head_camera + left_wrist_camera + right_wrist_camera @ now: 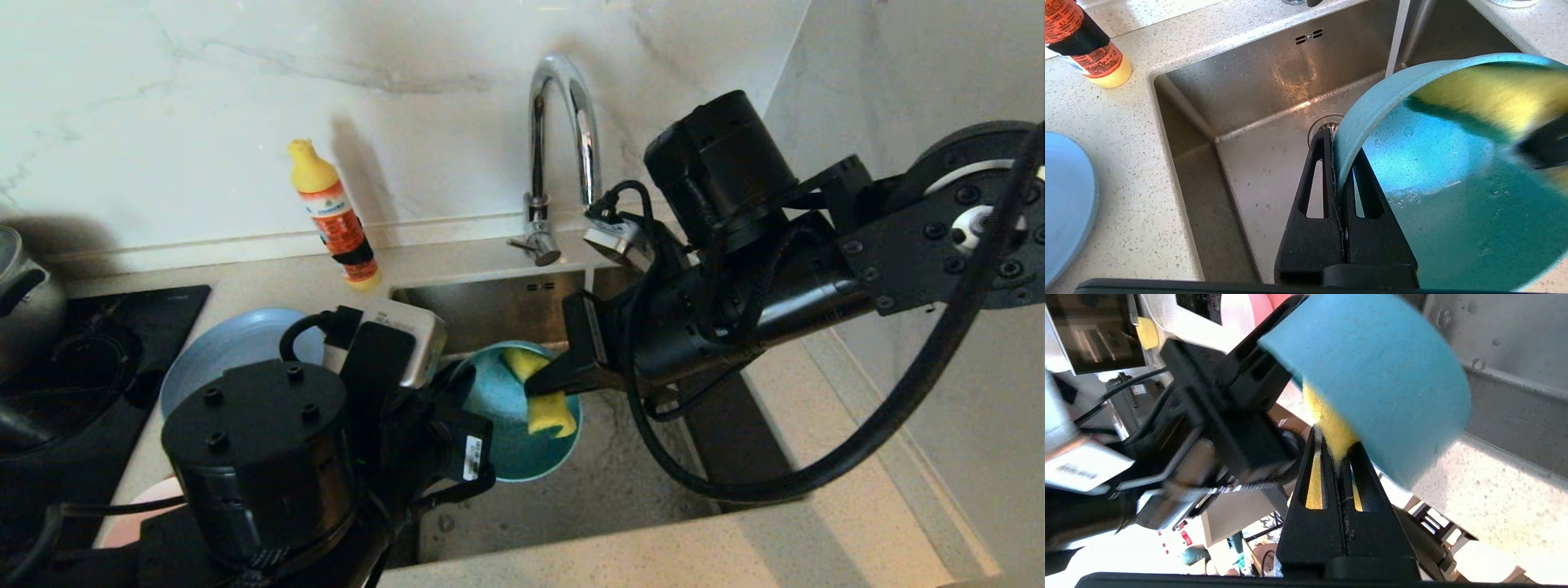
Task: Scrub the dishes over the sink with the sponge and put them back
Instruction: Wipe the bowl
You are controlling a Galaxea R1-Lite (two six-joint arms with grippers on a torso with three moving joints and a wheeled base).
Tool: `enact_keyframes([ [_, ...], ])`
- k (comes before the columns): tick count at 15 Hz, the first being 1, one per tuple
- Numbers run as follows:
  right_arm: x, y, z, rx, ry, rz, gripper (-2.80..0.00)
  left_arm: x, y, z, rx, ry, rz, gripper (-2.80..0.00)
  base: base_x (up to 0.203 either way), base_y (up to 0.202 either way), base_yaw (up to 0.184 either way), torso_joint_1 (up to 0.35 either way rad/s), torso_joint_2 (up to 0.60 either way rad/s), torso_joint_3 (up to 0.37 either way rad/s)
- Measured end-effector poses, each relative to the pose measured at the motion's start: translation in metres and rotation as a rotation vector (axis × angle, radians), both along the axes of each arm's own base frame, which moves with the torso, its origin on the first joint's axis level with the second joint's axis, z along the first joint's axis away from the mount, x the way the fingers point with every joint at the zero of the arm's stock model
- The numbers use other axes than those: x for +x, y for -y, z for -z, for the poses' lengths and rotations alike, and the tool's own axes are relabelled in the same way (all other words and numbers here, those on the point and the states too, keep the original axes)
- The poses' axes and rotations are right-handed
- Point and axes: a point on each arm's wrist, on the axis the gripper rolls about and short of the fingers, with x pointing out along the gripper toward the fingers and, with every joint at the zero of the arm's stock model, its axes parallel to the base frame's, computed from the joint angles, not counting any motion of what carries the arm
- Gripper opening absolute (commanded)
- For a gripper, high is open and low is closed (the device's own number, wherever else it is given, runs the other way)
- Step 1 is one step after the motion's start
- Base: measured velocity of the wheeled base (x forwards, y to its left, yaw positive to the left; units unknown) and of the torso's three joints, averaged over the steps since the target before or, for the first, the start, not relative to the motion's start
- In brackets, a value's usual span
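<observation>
Left gripper (1337, 163): fingers pinched on the rim of the teal bowl (514, 425), tilted above the sink (620, 482).
Right gripper (545, 382): clamped on the sponge (549, 408), pressed inside the bowl.
Grey-blue plate (216, 351): on the counter beside the sink, behind the left arm.
Risk: thin rim grip (single edge only); sponge pressure could lever the bowl loose into the basin.
View difference: left wrist view shows the drain strainer (1327, 122); the head view hides it.

Kitchen: steel sink (571, 490), tap (563, 131), hob (82, 367).
</observation>
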Motion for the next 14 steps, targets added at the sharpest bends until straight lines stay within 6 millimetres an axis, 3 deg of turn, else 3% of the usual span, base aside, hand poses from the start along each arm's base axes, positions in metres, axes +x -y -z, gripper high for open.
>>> enact_keyframes([
  [7, -0.006, 0.011, 0.001, -0.05, -0.052, 0.009, -2.8, 0.001, 0.0, -0.004, -0.016, 0.009, -0.004, -2.8, 0.0, 0.0, 0.0, 0.0, 0.0, 0.0],
  [14, -0.014, -0.014, 0.016, -0.086, -0.088, -0.058, -2.8, 0.001, 0.0, -0.012, -0.065, 0.048, -0.007, -2.8, 0.0, 0.0, 0.0, 0.0, 0.0, 0.0],
])
